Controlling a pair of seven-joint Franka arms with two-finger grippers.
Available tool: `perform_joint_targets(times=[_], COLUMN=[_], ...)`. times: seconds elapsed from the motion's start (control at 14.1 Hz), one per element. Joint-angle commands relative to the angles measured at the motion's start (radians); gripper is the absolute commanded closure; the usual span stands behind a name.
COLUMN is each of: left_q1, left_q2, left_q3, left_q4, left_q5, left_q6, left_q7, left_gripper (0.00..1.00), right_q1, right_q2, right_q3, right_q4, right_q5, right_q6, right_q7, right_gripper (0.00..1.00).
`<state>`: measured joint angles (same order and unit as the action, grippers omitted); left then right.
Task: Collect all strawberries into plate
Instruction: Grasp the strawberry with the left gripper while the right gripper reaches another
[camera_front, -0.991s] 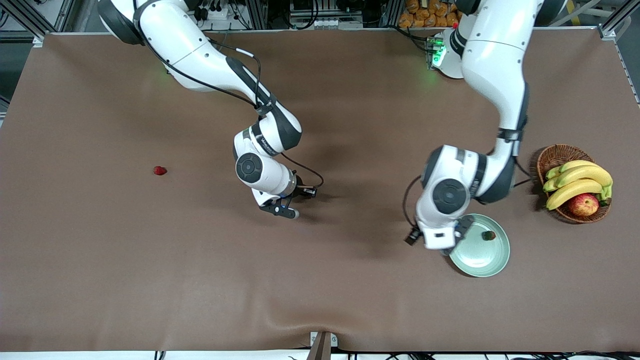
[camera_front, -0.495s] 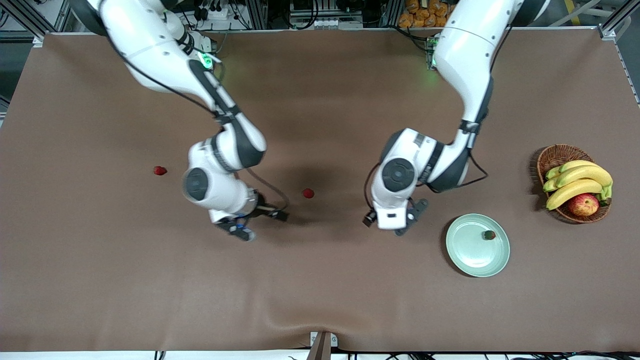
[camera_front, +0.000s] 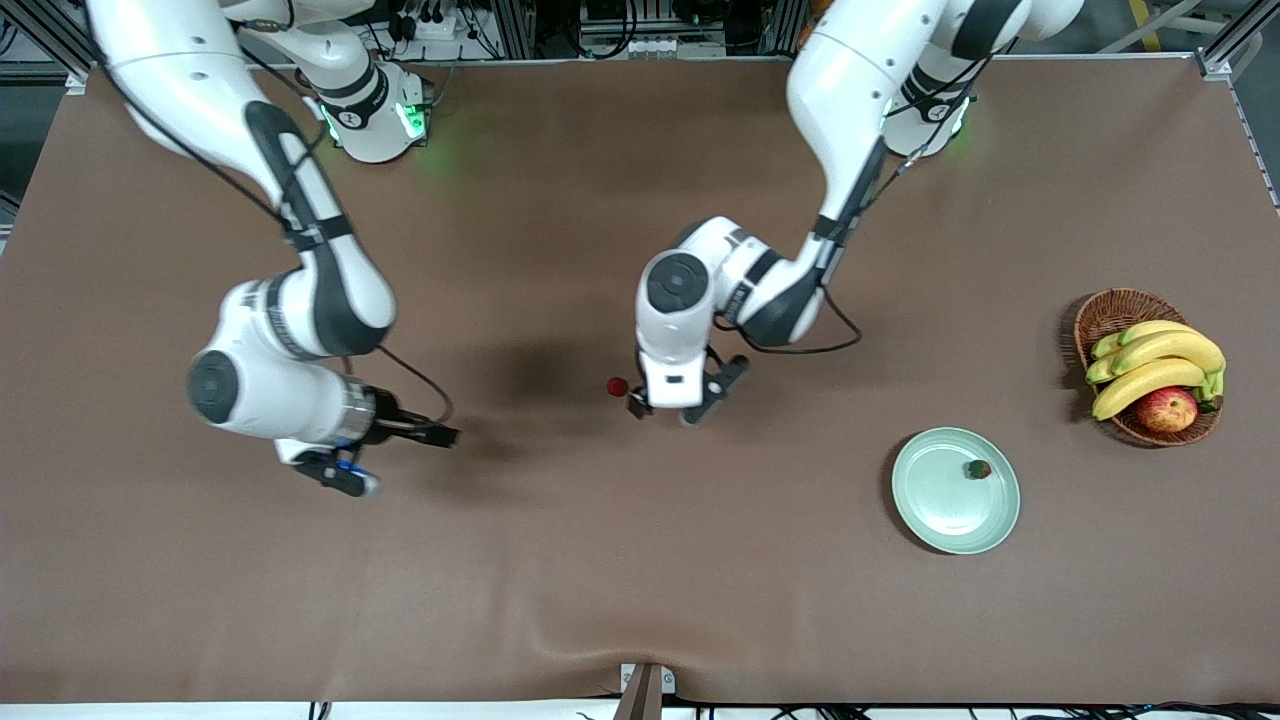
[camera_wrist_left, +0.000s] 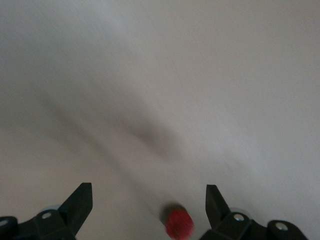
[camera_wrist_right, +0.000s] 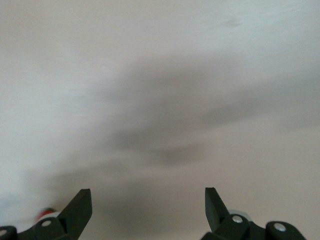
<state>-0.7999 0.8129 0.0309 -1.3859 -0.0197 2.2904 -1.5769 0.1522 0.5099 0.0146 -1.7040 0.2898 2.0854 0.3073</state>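
On the table, front view: the left gripper (camera_front: 690, 405) has swung from over the plate (camera_front: 955, 491) to beside a strawberry (camera_front: 617, 386) mid-table.
Plate, front view: one berry (camera_front: 978, 469) lies in it, unmoved.
Right gripper (camera_front: 385, 455), front view: has pulled toward its own end.
Left wrist view: fingers (camera_wrist_left: 77, 205) spread, strawberry (camera_wrist_left: 179, 223) between them.
Right wrist view: fingers (camera_wrist_right: 77, 207) spread, nothing held.

Bare bench (camera_front: 620, 560) lies between a mid-bench strawberry (camera_front: 617, 386) and the plate (camera_front: 955, 505), with only the open left tool (camera_front: 680, 405) hovering just beside that berry.
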Motion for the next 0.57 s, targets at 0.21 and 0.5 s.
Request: perform_joint_targets(times=[0.21,0.5], left_q1=[-0.064,-0.074], left_q2=[0.101,0.138], left_q3=[0.017,0.018], left_q4=[0.082,0.108], left_q5=[-0.012,-0.009], left_q6=[0.072,0.075], left_q7=[0.006,0.011], left_gripper=[0.0,0.0], right_q1=[-0.097,-0.141], right_q2=[-0.105,-0.103], right_q3=[-0.005,-0.019], right_q4=[-0.195,-0.262], right_q5=[-0.175,-0.253], right_q6=[-0.067,-0.062], right_q7=[-0.236,-0.368], right_gripper=[0.0,0.0])
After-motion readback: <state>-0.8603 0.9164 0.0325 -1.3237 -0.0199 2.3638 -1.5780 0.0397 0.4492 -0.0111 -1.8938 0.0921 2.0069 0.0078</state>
